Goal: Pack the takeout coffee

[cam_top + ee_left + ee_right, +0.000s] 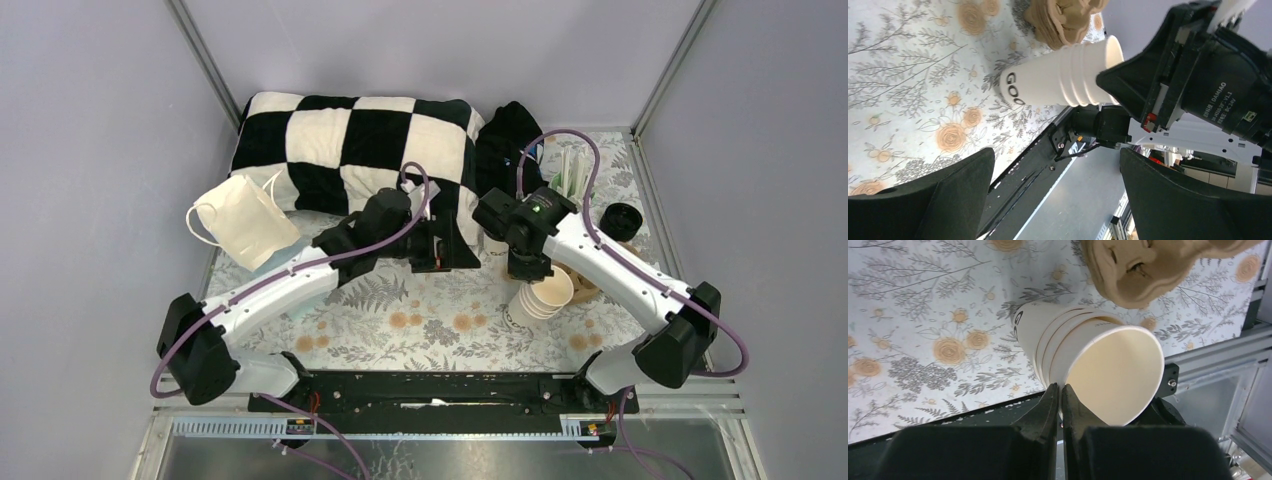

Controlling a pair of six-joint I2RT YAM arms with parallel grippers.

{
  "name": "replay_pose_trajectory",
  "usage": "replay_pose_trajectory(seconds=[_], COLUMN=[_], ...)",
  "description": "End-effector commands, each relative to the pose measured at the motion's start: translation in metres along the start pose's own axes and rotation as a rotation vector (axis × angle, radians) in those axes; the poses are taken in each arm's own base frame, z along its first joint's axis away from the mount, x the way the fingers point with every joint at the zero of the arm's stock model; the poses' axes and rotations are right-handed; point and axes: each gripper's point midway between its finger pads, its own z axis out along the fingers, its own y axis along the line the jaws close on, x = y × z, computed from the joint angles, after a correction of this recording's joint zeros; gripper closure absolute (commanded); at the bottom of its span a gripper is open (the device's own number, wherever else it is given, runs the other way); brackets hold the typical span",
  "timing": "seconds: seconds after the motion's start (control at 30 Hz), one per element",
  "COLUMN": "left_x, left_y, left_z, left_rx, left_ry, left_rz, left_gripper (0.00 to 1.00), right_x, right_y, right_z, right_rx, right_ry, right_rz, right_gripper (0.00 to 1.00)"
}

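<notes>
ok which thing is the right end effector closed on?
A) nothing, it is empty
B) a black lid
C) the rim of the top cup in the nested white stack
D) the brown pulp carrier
C: in the right wrist view the right end effector is pinched shut on the rim of the top cup of the nested stack; the pulp carrier lies beyond, outside its grip.

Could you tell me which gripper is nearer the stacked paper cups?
Right. The right gripper pinches the rim of the stacked paper cups; the left gripper hangs open to their left.
</notes>
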Motion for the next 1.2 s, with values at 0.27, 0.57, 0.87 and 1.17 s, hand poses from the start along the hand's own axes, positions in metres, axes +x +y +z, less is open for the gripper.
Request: replay_pose_trajectory(seconds=[0.27,0.57,0.87,1.17], left_x=[-0.032,-0.047,-0.048,-0.053], left_y=[-0.009,0.003,0.008,0.008], left_z=[-0.041,-0.063,-0.067,-0.074], left_rx=[0.012,0.003,0.001,-0.010], left_ry=[-0.052,-0.069,-0.058,-0.074], left_rz=[0.059,0.045,0.046,0.057], left_gripper=[0.01,0.01,0.01,0.01], right_x=[0.018,0.007,0.007,0.011], right_y=[-0.061,-0.093,-0.159,-0.187], right_z=[0.013,0.008,0.020,0.023], right_rx=[0.166,0.166,0.341,0.421], right_ry=[-0.022,-0.052,-0.051,-0.028], right_rz=[0.090,0.195,0.285,0.350], right_gripper=[1.00,1.00,1.00,1.00])
